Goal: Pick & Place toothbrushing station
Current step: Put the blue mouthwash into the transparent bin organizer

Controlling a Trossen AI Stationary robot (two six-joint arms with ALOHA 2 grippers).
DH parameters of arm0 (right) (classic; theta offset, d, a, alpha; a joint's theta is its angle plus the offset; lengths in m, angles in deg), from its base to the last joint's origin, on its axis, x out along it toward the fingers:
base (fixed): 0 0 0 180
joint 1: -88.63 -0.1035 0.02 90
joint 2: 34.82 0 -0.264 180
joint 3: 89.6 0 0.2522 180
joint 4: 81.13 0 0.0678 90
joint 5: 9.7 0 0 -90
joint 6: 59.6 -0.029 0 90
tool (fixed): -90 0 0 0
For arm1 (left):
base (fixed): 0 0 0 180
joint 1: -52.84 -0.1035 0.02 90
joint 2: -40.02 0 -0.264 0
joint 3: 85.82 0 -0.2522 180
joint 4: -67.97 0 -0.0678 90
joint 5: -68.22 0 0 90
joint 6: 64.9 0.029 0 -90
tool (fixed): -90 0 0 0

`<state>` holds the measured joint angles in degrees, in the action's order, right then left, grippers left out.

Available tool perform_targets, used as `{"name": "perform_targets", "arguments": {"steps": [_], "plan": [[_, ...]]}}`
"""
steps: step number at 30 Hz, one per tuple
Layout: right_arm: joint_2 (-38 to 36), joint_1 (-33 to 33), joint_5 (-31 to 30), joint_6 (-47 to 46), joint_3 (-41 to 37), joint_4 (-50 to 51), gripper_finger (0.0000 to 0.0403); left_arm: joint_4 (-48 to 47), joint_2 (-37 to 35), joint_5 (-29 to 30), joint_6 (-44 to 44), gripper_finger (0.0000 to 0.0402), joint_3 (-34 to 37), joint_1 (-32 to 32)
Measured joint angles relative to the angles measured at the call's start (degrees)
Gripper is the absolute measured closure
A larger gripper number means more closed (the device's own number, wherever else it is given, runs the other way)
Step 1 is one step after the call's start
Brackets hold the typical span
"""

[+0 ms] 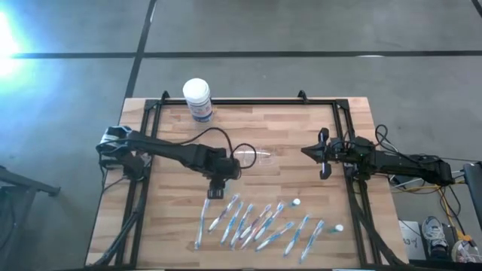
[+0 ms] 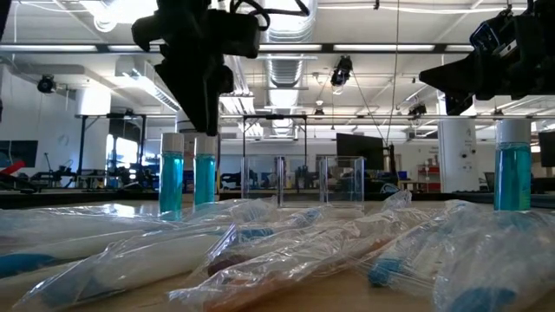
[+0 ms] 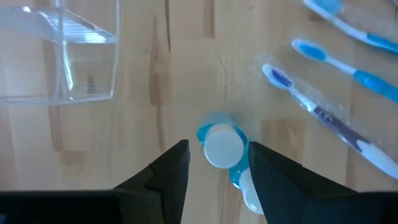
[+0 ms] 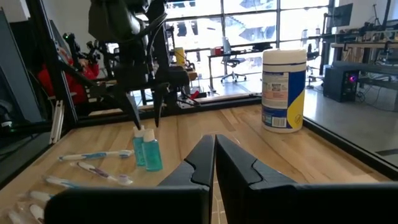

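The toothbrushing station [image 1: 257,156], a see-through holder, stands on the table's middle; the left wrist view shows it [image 3: 68,59] too. My left gripper [image 1: 216,190] points down, open, just above two small blue bottles with white caps [image 4: 146,149]. Its fingers stand on either side of one bottle's cap [image 3: 222,146], and I see no touch. My right gripper [image 1: 310,153] waits shut and level at the table's right side, holding nothing.
Several bagged toothbrushes [image 1: 256,222] lie along the near edge, with two more small bottles [image 1: 296,202] among them. A white tub with a blue label [image 1: 197,98] stands at the far edge. A black frame [image 1: 343,128] borders the table.
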<state>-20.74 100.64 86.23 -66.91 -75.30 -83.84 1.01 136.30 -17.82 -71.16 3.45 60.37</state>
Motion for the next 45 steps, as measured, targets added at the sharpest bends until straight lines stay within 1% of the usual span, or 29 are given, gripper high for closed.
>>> {"name": "perform_targets", "arguments": {"steps": [7, 15, 21, 23, 26, 32, 37, 39, 45], "plan": [[0.00, 0.00, 0.00, 0.26, 0.00, 0.00, 0.0390, -0.12, 0.25, -1.62, 0.59, 0.0232, 0.28, -0.04], [0.00, 0.00, 0.00, 0.37, 0.00, 0.00, 0.0390, 0.57, 0.27, -1.63, 1.67, 0.0232, 0.21, -0.28], [0.00, 0.00, 0.00, 0.36, 0.00, 0.00, 0.0390, -3.57, -1.31, -1.63, 0.07, 0.0232, -4.09, -0.28], [0.00, 0.00, 0.00, 0.40, 0.00, 0.02, 0.0390, -6.16, -2.26, -1.74, 1.45, 0.0232, -5.45, -0.04], [0.07, 0.02, 0.00, 0.42, 0.00, 0.04, 0.0390, -9.42, -3.96, -2.66, 7.85, 0.0232, -6.07, 0.19], [0.26, 0.02, 0.00, 0.44, 0.00, 0.02, 0.0390, -9.37, -5.44, -3.20, 27.50, 0.0232, -5.87, 0.91], [0.26, 0.02, -0.02, 1.04, 0.00, 0.02, 0.0390, -9.40, -5.41, -3.24, 41.27, 0.0232, -4.12, 1.85], [0.26, 0.00, -0.02, 1.34, 0.00, 0.03, 0.0390, -9.40, -5.41, -3.19, 45.25, 0.0232, -3.04, 2.38], [0.26, 0.02, -0.02, 1.36, 0.00, 0.00, 0.0390, -7.25, -5.41, -1.15, 52.59, 0.0232, 0.03, 4.38]]}}
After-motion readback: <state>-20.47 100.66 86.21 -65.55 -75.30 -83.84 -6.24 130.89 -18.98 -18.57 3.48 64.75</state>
